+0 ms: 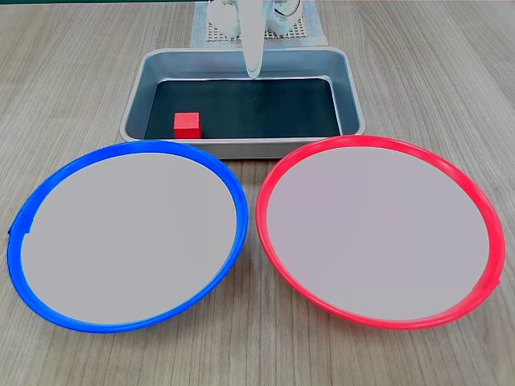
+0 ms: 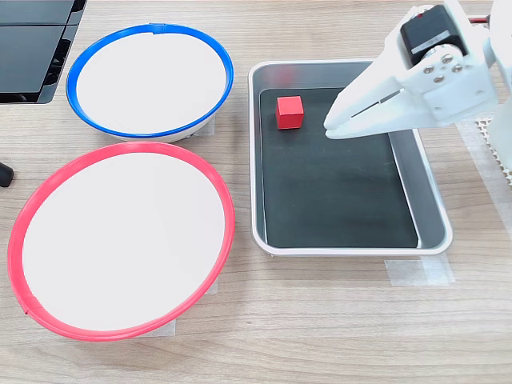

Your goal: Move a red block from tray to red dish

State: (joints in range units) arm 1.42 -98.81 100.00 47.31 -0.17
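Observation:
The red block (image 1: 187, 124) (image 2: 289, 111) rests on the dark bottom of the grey tray (image 1: 241, 148) (image 2: 344, 249), in the front left corner as the first exterior view shows it. My white gripper (image 1: 254, 69) (image 2: 333, 128) hangs above the tray, its tips pressed together and holding nothing. Its tip is a short way to the second exterior view's right of the block and apart from it. The red dish (image 1: 374, 229) (image 2: 120, 240) lies empty on the table beside the tray.
A blue-rimmed dish (image 1: 129, 233) (image 2: 148, 80), also empty, sits next to the red one. The arm's base stands on a white mesh mat (image 1: 302, 29) behind the tray. A black device (image 2: 32, 48) fills the second exterior view's top left corner.

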